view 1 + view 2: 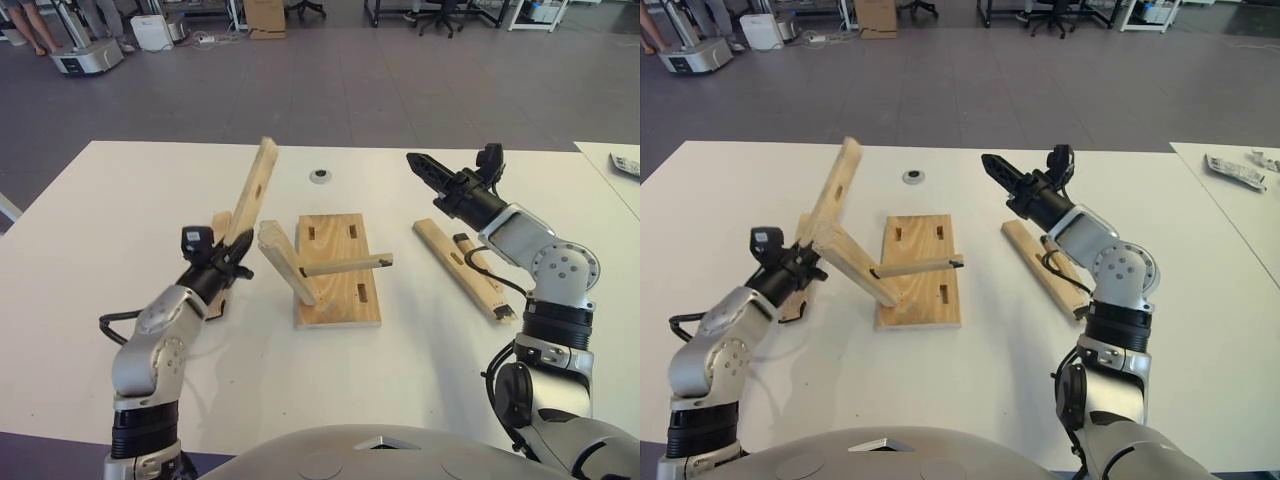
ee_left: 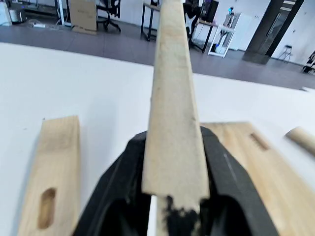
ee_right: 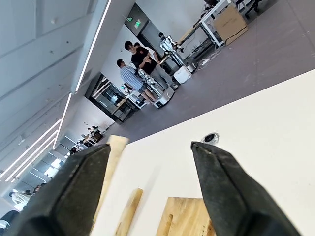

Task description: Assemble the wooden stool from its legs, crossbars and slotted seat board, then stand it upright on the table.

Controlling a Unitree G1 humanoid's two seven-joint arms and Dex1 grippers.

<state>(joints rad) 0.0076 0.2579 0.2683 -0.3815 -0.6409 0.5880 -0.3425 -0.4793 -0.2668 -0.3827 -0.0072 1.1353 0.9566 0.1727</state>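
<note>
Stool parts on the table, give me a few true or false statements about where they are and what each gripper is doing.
1. The left gripper is shut on a wooden leg that tilts upward. True.
2. The seat board lies flat on the table. True.
3. The right gripper is shut on the seat board. False: it is open and empty, raised above the table.
4. The stool stands upright, fully assembled. False: a loose leg lies by the right arm.
</note>
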